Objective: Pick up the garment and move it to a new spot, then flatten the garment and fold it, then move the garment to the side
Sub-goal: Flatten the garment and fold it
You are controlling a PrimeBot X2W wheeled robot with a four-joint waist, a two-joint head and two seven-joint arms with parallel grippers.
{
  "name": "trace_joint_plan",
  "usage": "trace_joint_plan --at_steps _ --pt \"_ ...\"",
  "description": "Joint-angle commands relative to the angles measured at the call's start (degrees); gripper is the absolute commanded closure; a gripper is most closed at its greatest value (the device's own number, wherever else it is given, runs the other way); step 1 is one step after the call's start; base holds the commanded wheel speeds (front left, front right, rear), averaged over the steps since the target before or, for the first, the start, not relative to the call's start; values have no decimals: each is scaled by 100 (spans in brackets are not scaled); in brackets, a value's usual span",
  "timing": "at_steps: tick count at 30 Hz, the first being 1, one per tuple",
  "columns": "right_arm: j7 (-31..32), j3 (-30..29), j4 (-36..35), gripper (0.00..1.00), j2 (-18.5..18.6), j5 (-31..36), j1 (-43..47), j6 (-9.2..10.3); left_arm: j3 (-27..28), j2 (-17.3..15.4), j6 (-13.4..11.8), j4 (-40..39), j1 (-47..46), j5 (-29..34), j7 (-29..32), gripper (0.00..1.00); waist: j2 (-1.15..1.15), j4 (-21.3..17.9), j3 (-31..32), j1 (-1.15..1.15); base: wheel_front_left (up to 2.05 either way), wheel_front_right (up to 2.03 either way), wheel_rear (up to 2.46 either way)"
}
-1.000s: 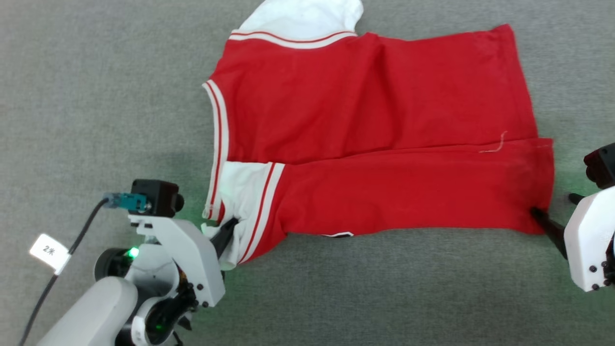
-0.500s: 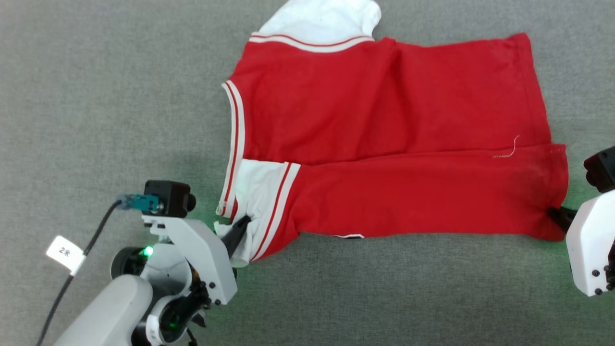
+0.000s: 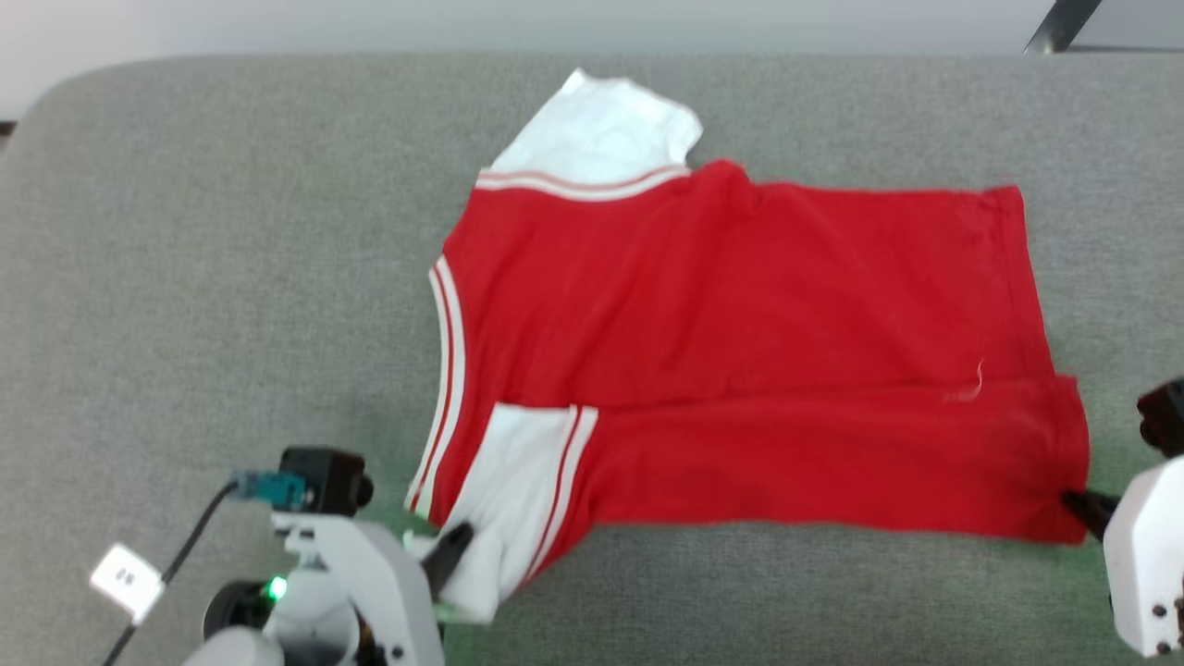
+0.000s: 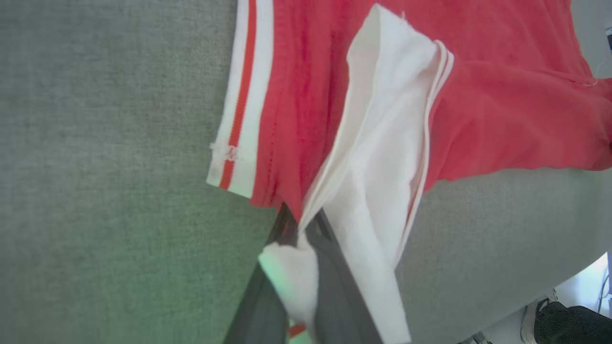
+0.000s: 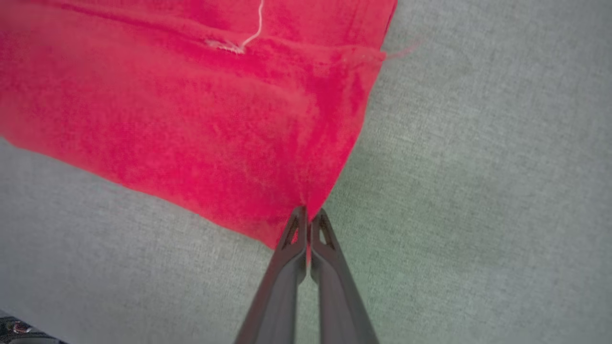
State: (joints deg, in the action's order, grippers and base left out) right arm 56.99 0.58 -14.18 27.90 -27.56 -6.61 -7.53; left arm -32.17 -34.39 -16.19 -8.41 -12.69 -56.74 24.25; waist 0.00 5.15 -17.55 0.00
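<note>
The garment, a red T-shirt with white sleeves and striped trim, lies spread sideways on the grey table, its near strip folded over. My left gripper is shut on the white near sleeve at the lower left corner; the left wrist view shows the white cloth pinched between the dark fingers. My right gripper is shut on the red hem corner at the lower right, where the red cloth runs into the closed fingertips. Its printed side is hidden.
The table's far edge and rounded left corner show at the top of the head view. A cable with a white tag hangs by my left wrist. A dark shoe shows on the floor past the table's edge.
The head camera has tilted up, so the whole picture slid down and the table's far edge came into view. My right gripper closed on the hem corner. The left grip is unchanged.
</note>
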Motion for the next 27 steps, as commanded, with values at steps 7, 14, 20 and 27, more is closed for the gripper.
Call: trace_joint_plan --at_steps 7,14,20,27 --pt "7 -320 -305 100 -213 10 706 9 16 -265 -389 -673 829 6 -101 100 0 -141 212 0 0 0 0" --pt "-8 -453 -469 100 -314 2 1014 9 89 -348 -646 -1124 1203 -46 -151 100 0 -207 202 0 0 0 0" --pt "-292 -495 -509 0 -389 129 863 9 193 -439 -709 -1253 1166 108 -285 0 0 -245 266 0 0 0 0" --pt "-1088 -516 -706 0 -600 264 488 8 720 -822 -747 -1439 641 408 -532 0 0 -328 354 0 0 0 0"
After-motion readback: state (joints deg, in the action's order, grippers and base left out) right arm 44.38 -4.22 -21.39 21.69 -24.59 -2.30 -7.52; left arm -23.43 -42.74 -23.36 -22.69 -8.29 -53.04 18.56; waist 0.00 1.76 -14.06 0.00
